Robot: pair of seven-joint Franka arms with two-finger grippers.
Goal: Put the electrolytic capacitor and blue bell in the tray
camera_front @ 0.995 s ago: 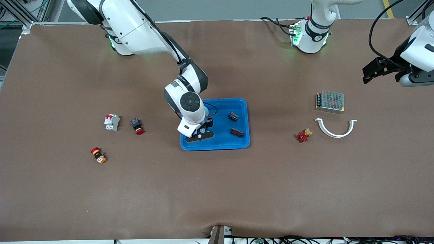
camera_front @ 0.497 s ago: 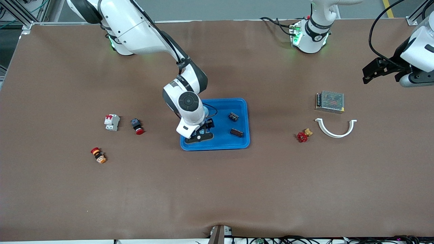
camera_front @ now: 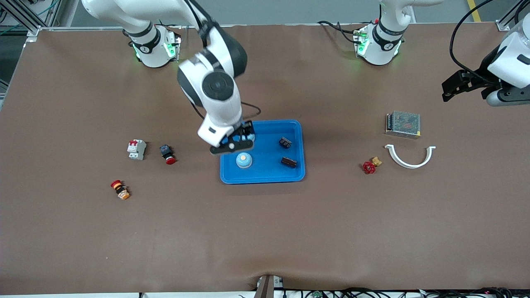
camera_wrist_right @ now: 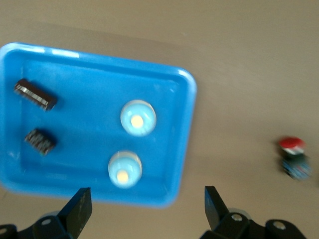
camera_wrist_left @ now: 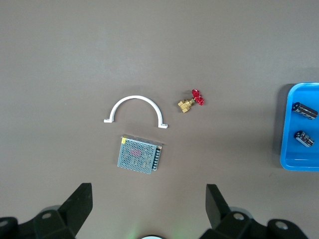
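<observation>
The blue tray (camera_front: 298,176) lies mid-table. Two dark electrolytic capacitors (camera_front: 285,142) (camera_front: 289,162) lie in it toward the left arm's end. A pale blue bell (camera_front: 244,160) sits dome-up in it on the side nearer the front camera. The right wrist view shows two blue bells (camera_wrist_right: 138,118) (camera_wrist_right: 124,169) in the tray (camera_wrist_right: 189,89), beside the capacitors (camera_wrist_right: 35,93). My right gripper (camera_front: 235,140) (camera_wrist_right: 147,209) hangs open and empty above the tray's edge toward the right arm's end. My left gripper (camera_front: 449,89) (camera_wrist_left: 148,209) waits open, high over the left arm's end of the table.
A metal-mesh power supply (camera_front: 403,123), a white half-ring clamp (camera_front: 410,156) and a red-handled brass valve (camera_front: 370,166) lie toward the left arm's end. A white breaker (camera_front: 136,149), a red push button (camera_front: 167,154) and a red-and-orange button (camera_front: 119,189) lie toward the right arm's end.
My right gripper has opened, left a blue bell in the tray and risen back toward its base. The left arm has not moved.
</observation>
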